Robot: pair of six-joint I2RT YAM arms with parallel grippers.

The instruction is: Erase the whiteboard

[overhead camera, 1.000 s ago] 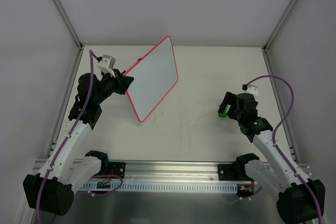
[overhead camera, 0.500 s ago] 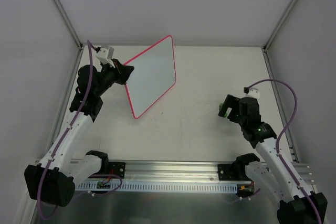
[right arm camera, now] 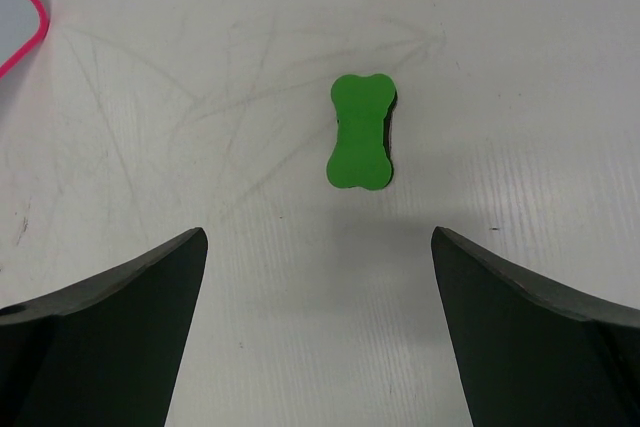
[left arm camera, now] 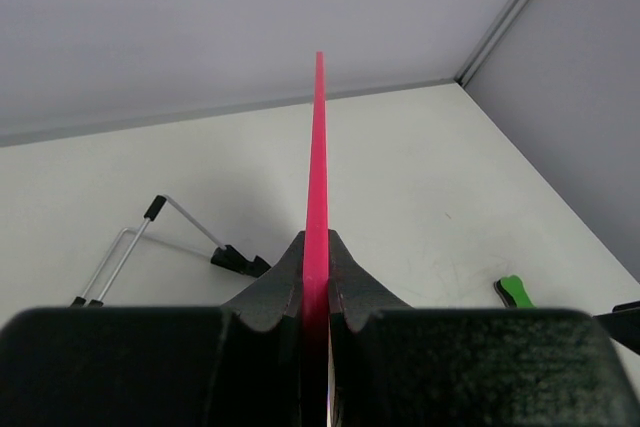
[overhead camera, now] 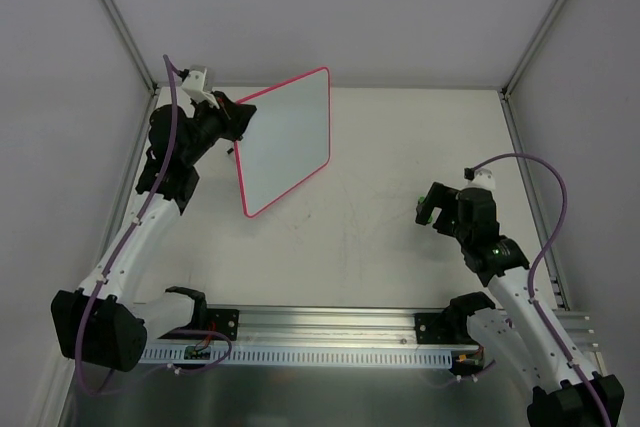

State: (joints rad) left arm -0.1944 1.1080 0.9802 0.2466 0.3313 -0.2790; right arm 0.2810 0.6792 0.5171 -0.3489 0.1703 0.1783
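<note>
My left gripper (overhead camera: 238, 119) is shut on the left edge of the whiteboard (overhead camera: 287, 140) and holds it tilted above the table at the back left. In the left wrist view the pink-red frame (left arm camera: 318, 147) runs edge-on out of my shut left gripper (left arm camera: 316, 244). The wire stand (left arm camera: 150, 232) with its black feet shows left of it. The green bone-shaped eraser (right arm camera: 362, 132) lies flat on the table just ahead of my open, empty right gripper (right arm camera: 318, 237). It also shows in the left wrist view (left arm camera: 513, 290). My right gripper (overhead camera: 428, 209) hovers at the right.
Grey walls with metal corner posts (overhead camera: 118, 17) close the table at the back and sides. The aluminium rail (overhead camera: 320, 332) with both arm bases runs along the near edge. A corner of the board's frame (right arm camera: 25, 22) shows at the far left of the right wrist view.
My left gripper has moved toward the back with the whiteboard, and the board's lower corner has swung left and back. My right gripper has stayed almost still over the eraser.
</note>
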